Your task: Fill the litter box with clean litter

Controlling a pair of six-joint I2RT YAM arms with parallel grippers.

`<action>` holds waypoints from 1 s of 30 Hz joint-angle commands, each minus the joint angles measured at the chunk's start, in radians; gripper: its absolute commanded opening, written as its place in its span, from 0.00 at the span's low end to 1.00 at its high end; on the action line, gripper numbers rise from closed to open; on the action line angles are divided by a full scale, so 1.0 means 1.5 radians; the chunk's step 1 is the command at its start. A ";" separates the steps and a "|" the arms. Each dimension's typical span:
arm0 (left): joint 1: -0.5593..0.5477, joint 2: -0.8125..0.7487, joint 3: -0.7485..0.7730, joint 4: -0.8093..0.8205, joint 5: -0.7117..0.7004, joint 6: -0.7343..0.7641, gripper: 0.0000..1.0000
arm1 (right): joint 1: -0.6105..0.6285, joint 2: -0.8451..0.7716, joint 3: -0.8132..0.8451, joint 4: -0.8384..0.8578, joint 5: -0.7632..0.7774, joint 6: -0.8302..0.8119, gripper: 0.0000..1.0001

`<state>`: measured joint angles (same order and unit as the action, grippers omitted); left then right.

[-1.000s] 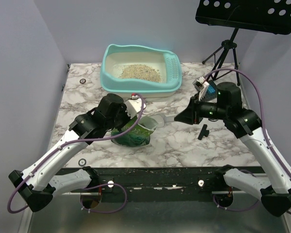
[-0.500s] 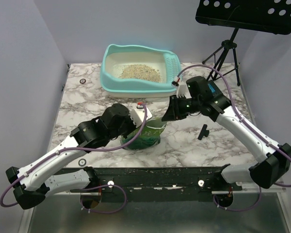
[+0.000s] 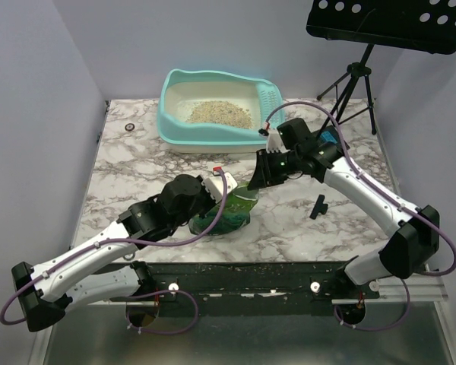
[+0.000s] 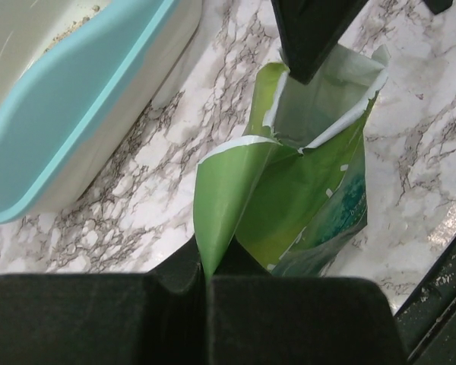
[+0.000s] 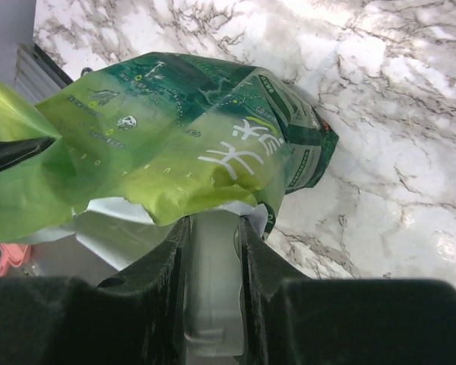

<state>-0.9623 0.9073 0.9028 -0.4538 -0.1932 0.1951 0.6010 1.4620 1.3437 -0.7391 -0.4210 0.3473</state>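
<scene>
Only print sits on the green pouch [image 5: 184,135]: large white chars across the yellow-green part, prob. CJK script, but I can't make out which. Smaller white lines and tiny icons nearby are too blurred to read.

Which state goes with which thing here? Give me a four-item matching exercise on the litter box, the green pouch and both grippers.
Things:
1. litter box
2. litter pouch
3. left gripper
4. right gripper

States:
A. pinched shut on a folded green edge of the pouch
B. standing upright between the arms, mouth open
C. at the far side of the table, a patch of granules inside
D. closed on the handle of a pale scoop in the pouch mouth

Pairs: 1-C, 2-B, 3-A, 4-D
</scene>
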 commanded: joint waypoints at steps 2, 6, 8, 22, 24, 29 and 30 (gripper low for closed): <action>-0.007 -0.018 -0.020 0.056 -0.026 -0.007 0.00 | 0.003 0.053 -0.075 0.065 -0.040 0.017 0.01; -0.007 -0.019 -0.034 0.073 -0.079 0.004 0.00 | 0.016 0.079 -0.112 0.116 -0.068 0.040 0.01; -0.007 -0.018 -0.038 0.074 -0.097 0.010 0.00 | 0.028 0.092 -0.131 0.147 -0.080 0.059 0.01; -0.007 -0.134 -0.142 0.166 -0.228 0.131 0.00 | 0.082 0.104 -0.346 0.703 -0.176 0.403 0.01; -0.008 -0.134 -0.151 0.171 -0.221 0.139 0.00 | 0.084 0.102 -0.358 0.750 -0.173 0.435 0.01; -0.009 -0.109 -0.148 0.157 -0.198 0.135 0.00 | 0.087 0.082 -0.369 0.812 -0.179 0.474 0.01; -0.013 -0.103 -0.147 0.152 -0.197 0.133 0.00 | 0.086 0.074 -0.369 0.810 -0.178 0.473 0.01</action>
<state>-0.9756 0.7307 0.6731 -0.2707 -0.4679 0.3840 0.7124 1.5879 0.8062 0.3717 -0.6594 0.9810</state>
